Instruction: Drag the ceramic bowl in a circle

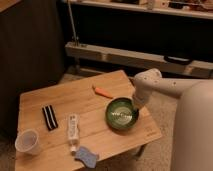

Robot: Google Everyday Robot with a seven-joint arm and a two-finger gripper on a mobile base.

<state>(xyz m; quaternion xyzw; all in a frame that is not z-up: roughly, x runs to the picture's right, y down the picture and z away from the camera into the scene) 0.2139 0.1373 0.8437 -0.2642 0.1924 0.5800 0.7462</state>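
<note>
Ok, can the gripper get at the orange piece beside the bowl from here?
Likely yes: the gripper sits at the ceramic bowl's rim on the robot's side, and the orange piece lies close by with only the bowl's far side between.

Wooden table (pixel 60 100) — dark shelving (pixel 150 11)

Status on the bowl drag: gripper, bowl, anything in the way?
Gripper shut, down at the right rim of the ceramic bowl. Bowl upright, near right edge of table. Orange item just beyond it, apart; may get clipped.
</note>
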